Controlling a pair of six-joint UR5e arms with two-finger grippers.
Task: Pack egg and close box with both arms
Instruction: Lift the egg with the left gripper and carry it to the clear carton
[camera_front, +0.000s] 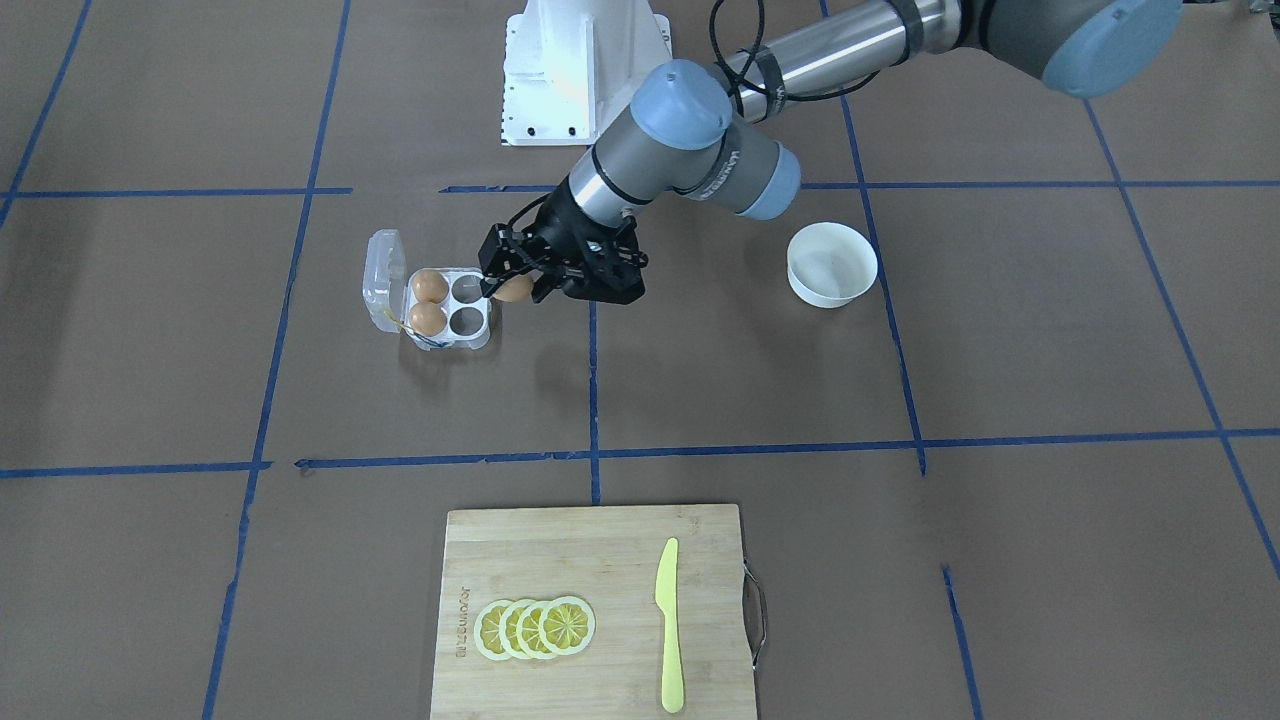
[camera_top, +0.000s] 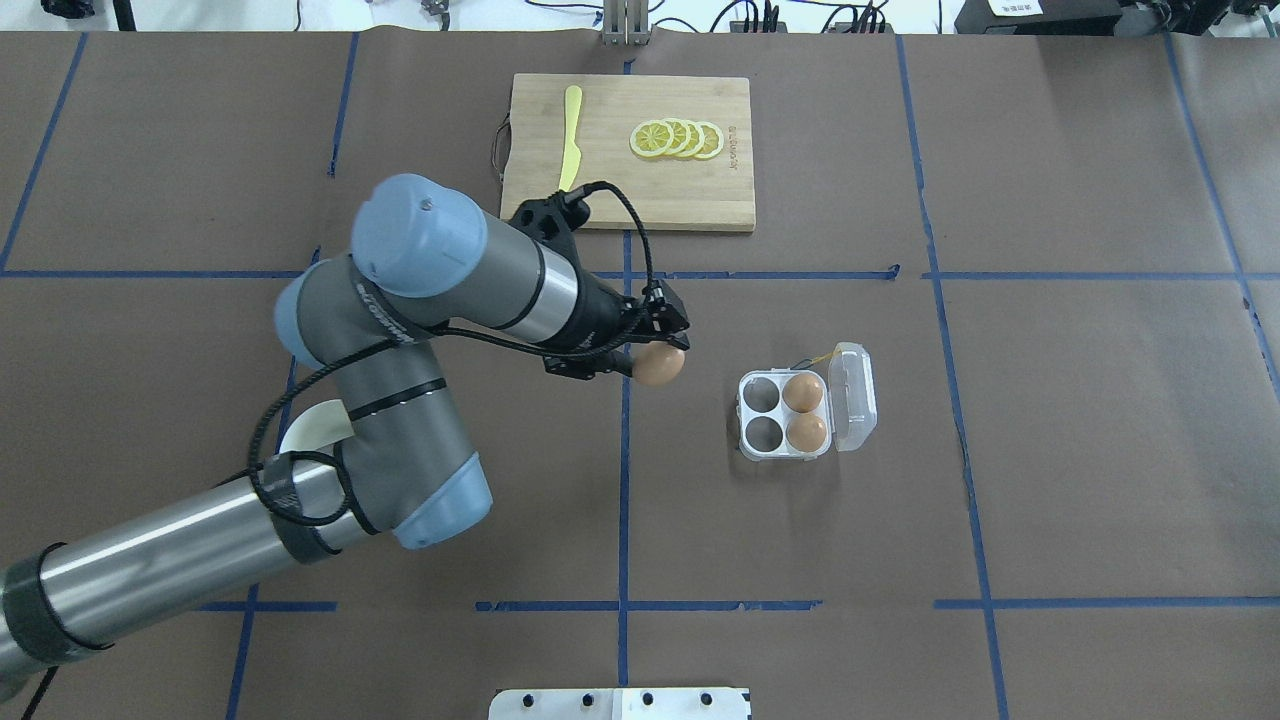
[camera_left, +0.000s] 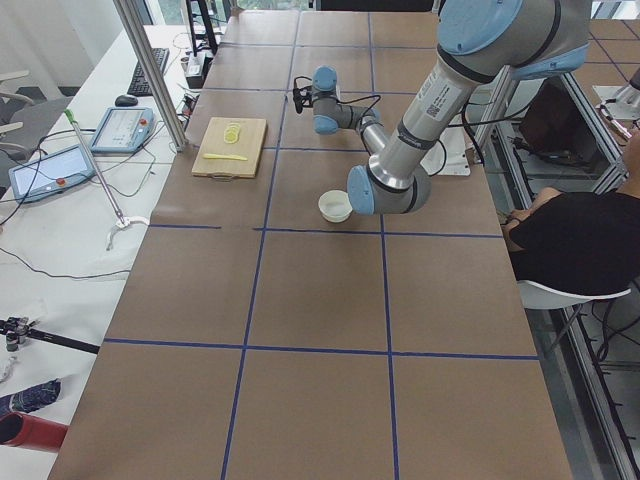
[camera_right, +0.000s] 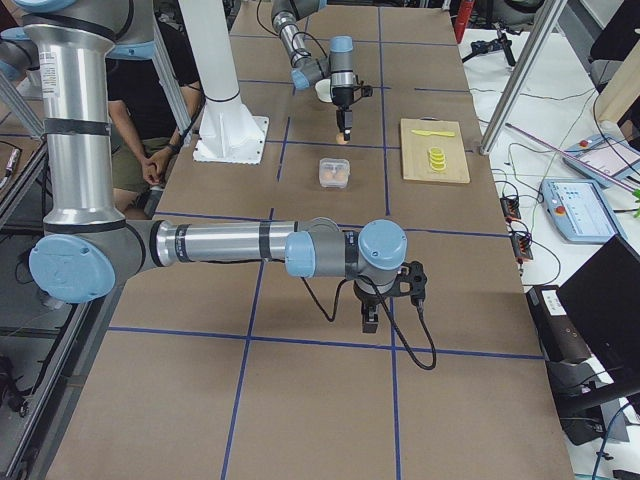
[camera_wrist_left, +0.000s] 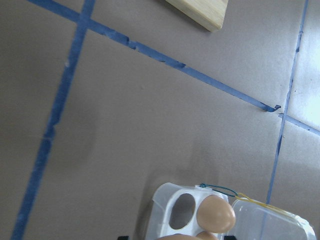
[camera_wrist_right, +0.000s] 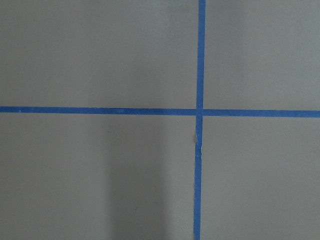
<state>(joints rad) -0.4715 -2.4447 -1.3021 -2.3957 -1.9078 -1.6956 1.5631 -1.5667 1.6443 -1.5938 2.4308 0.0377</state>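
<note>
My left gripper (camera_top: 655, 360) is shut on an orange-brown egg (camera_top: 662, 368) and holds it above the table, just left of the box in the overhead view. The clear four-cell box (camera_top: 784, 413) stands open with its lid (camera_top: 855, 397) folded out to the right. Two eggs (camera_top: 802, 392) (camera_top: 806, 432) fill the cells beside the lid; the two cells nearer the gripper are empty. In the front-facing view the held egg (camera_front: 514, 289) hangs at the box's edge (camera_front: 490, 318). My right gripper (camera_right: 367, 322) shows clearly only in the exterior right view, far from the box; I cannot tell whether it is open or shut.
A white bowl (camera_front: 831, 264) stands on my left side of the table. A wooden cutting board (camera_front: 520, 560) with lemon slices (camera_front: 535, 627) and a yellow knife (camera_front: 668, 625) lies at the far edge. The white pedestal (camera_front: 585, 70) is at the base.
</note>
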